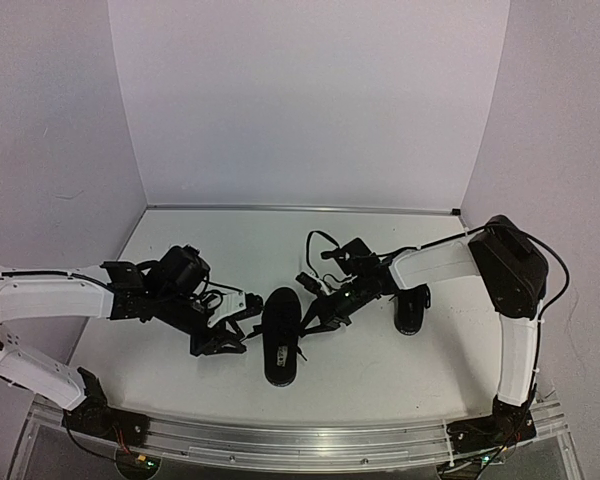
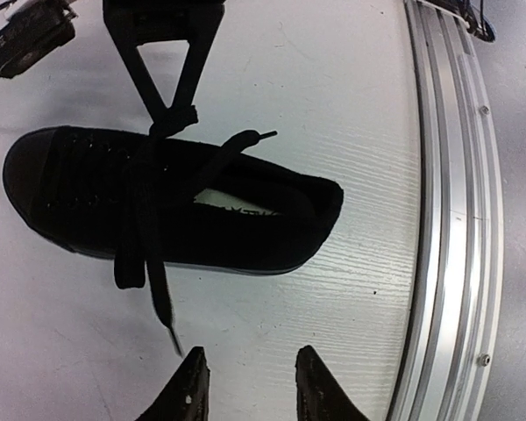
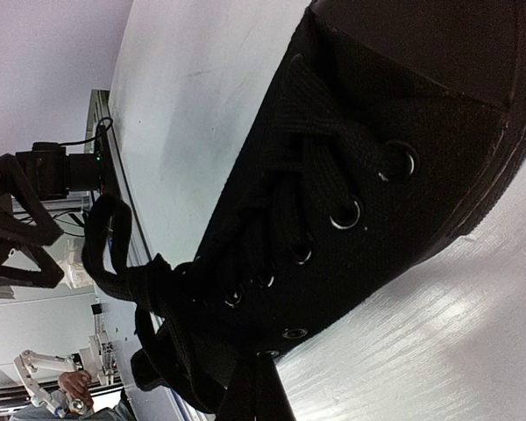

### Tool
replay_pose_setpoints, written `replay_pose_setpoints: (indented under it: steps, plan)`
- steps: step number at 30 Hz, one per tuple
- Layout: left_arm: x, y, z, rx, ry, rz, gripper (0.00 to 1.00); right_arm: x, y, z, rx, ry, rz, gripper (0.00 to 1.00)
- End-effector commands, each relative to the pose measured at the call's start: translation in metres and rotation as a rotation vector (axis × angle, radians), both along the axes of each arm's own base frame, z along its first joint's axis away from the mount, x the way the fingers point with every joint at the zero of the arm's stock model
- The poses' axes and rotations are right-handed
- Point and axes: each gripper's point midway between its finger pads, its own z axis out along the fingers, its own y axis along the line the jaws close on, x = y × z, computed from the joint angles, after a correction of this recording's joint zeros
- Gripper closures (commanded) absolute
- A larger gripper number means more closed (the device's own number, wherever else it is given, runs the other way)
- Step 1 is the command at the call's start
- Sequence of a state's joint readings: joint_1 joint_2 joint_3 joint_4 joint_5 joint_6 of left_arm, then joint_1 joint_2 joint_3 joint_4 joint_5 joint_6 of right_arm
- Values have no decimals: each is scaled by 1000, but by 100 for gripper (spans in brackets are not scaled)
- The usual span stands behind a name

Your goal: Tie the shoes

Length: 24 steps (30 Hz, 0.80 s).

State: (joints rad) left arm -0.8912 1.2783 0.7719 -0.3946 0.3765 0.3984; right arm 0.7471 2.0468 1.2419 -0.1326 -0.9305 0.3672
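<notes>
A white table [image 1: 380, 385] with a faint wood grain is boxed in on three sides by plain, pale lavender panels: a back wall [image 1: 310, 100], a left wall [image 1: 50, 130] and a right wall [image 1: 570, 110]. A thin metal strip [image 1: 300, 208] lines the table's far edge and a grooved aluminium rail [image 1: 310, 440] its near edge. The light is soft and even

The right arm [image 1: 435, 262] covers part of the second shoe [image 1: 412, 315]; the left claw [image 2: 251, 353] is in full view.
</notes>
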Motion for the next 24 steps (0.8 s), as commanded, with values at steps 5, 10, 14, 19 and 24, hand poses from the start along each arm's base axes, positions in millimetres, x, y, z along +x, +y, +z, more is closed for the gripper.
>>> replay_pose_setpoints:
  steps: [5, 10, 14, 19, 24]
  plan:
    - [42, 10, 37, -23, -211, 153, 42, 9, 7, 15, 18, -67, 0, 100]
    - [65, 19, 33, 2, -239, 205, 40, 9, 7, 15, 17, -72, -2, 100]
    - [64, 4, 16, 13, -180, 137, 41, 10, 6, 16, 16, -80, -4, 100]
    - [73, -12, 3, 9, -159, 94, 46, 10, 5, 18, 15, -91, -6, 100]
    - [84, -24, -7, 24, -145, 60, 53, 11, 5, 18, 16, -91, -7, 100]
